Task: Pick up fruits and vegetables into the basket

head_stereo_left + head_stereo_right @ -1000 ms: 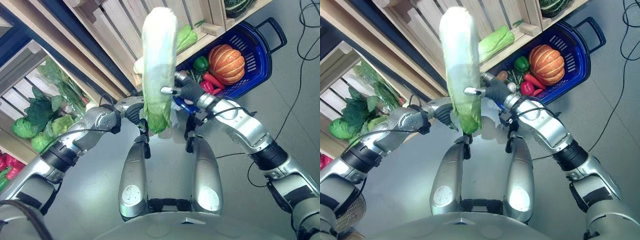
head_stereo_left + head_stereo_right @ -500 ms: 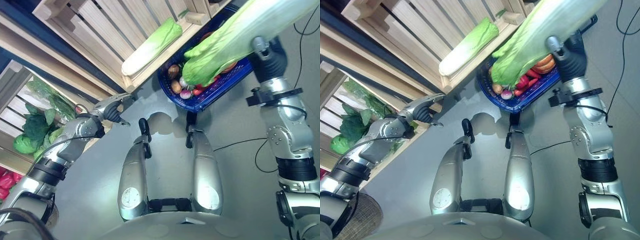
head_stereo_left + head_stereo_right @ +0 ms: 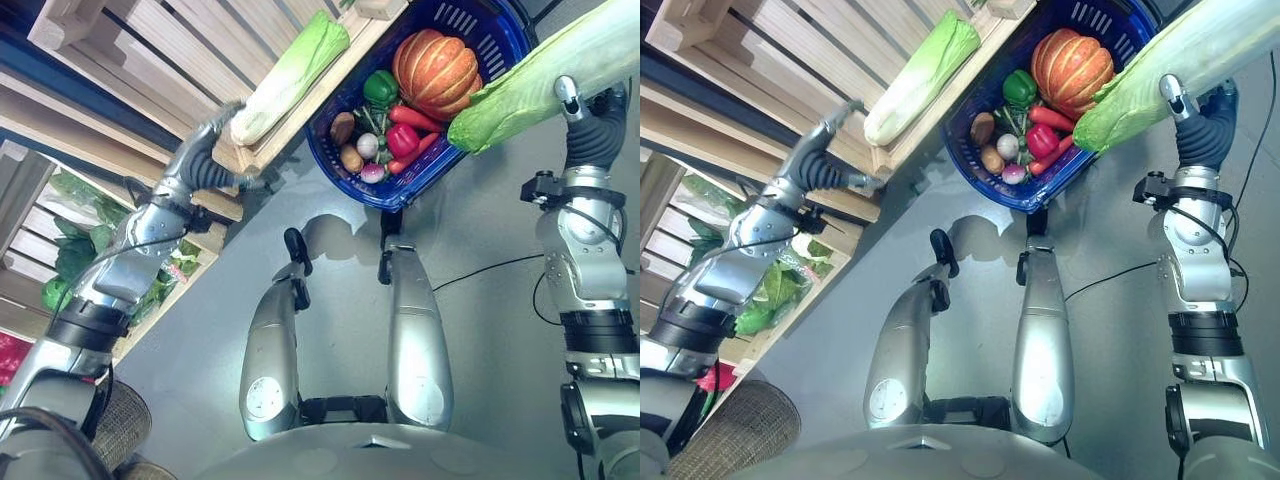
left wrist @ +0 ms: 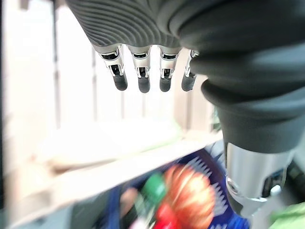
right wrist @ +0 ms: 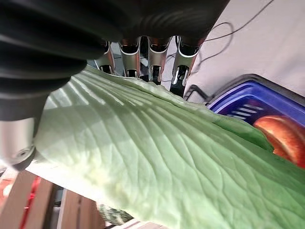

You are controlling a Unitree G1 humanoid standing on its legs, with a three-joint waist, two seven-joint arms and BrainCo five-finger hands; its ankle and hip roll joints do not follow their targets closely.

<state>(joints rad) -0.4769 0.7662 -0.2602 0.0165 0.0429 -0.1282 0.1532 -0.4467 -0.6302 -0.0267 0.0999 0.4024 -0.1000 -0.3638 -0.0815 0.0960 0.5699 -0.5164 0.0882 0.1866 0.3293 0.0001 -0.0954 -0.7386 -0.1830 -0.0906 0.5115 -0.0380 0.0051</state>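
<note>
The right hand (image 3: 590, 125) is holding a long pale green napa cabbage (image 3: 545, 75), with its fingers (image 5: 151, 59) and thumb closing around the stalk, as the right wrist view is showing. The cabbage is lying slanted in the air, and its leafy end is hanging just over the right rim of the dark blue plastic basket (image 3: 480, 30) that is standing on the grey floor (image 3: 480, 230). Inside the basket a ribbed orange pumpkin (image 3: 435, 72) is lying beside a green bell pepper (image 3: 379, 87), red peppers (image 3: 405, 135), a brown potato (image 3: 343, 128) and some small round vegetables. The left hand (image 3: 215, 150) is reaching at the edge of the slatted wooden shelf (image 3: 150, 70), its fingers (image 4: 142, 71) hanging straight and relaxed and holding nothing. A second pale green cabbage (image 3: 290, 72) is resting on this shelf, just beside the left hand. Dark leafy greens (image 3: 75, 250) are lying in a lower wooden compartment, on the robot's left side.
</note>
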